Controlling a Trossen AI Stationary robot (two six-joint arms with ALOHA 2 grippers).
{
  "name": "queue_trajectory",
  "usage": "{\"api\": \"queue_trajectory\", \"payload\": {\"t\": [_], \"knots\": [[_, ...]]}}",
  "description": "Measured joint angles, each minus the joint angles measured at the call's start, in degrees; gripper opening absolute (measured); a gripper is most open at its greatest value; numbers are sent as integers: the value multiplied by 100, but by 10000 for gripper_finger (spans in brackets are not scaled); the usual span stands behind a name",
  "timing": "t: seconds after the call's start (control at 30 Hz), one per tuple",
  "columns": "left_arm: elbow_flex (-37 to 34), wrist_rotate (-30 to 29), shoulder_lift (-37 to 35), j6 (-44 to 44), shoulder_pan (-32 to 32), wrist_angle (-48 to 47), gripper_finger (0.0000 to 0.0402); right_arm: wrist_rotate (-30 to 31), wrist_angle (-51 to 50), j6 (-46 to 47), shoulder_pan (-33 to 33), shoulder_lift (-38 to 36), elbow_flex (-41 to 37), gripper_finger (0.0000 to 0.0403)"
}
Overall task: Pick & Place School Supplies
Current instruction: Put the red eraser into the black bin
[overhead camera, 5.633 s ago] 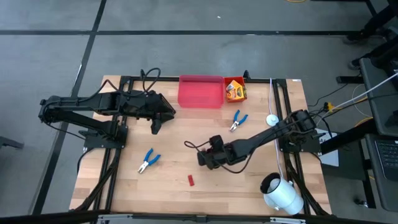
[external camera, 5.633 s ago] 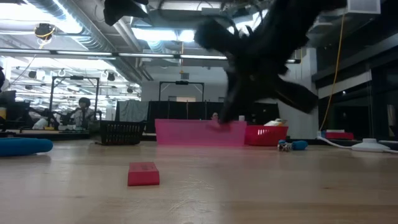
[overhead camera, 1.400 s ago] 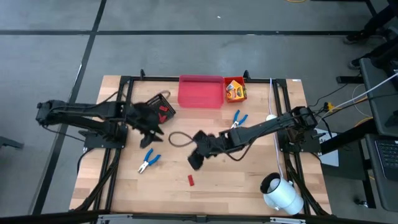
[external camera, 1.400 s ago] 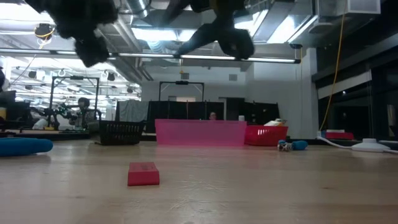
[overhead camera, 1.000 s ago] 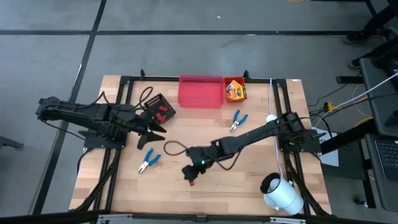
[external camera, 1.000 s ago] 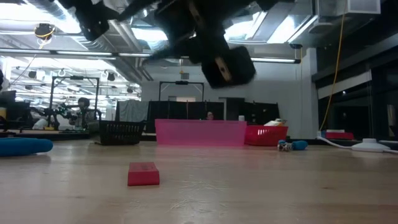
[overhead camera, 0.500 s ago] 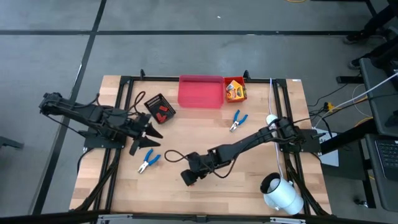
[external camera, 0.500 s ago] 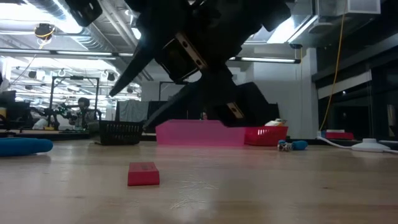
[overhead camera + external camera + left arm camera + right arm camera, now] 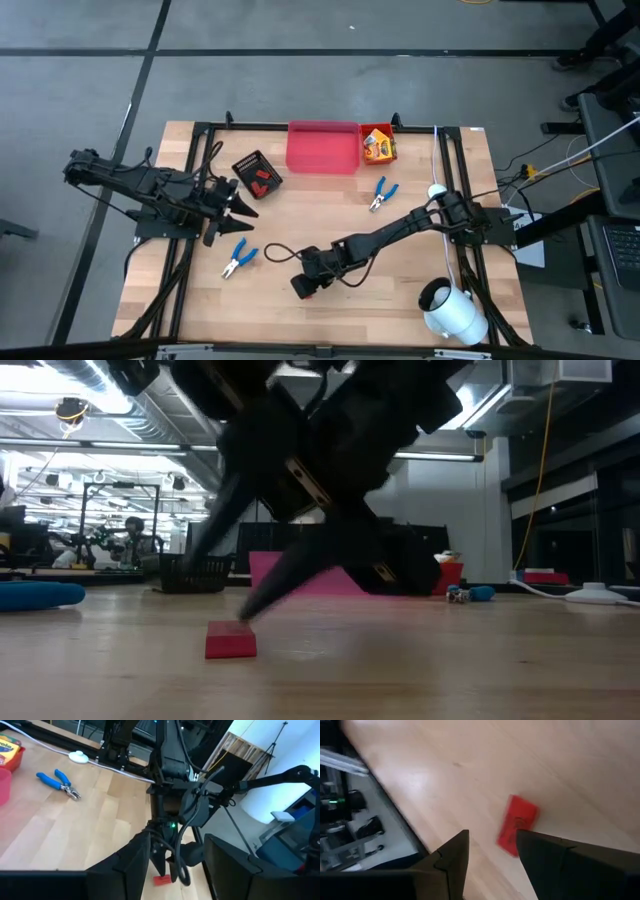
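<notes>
Right gripper point(image 9: 490, 855) poised over a red piece point(image 9: 517, 825), ready to pinch.

Judged step: closing in for the pick. The jaws stand spread, one finger just beside the small red rectangular piece lying flat on the pale wooden desk point(image 9: 400, 290) near its front edge. Next the jaws would need to straddle it, lower and close. The left gripper point(image 9: 228, 212) waits, jaws spread and empty, near the blue-handled pliers point(image 9: 238, 257). Beyond lies a lit workshop hall.

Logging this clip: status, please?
Right gripper open, low over red piece, not gripping. Left gripper open, waiting near the black bin. Nothing in the way.
</notes>
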Motion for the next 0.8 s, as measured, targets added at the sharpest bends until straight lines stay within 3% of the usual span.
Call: {"api": "queue_trajectory", "payload": {"t": [0.8], "knots": [[2,-107,-114,-50,0,64,184,-129,-216,-71,2,137,24,168]]}}
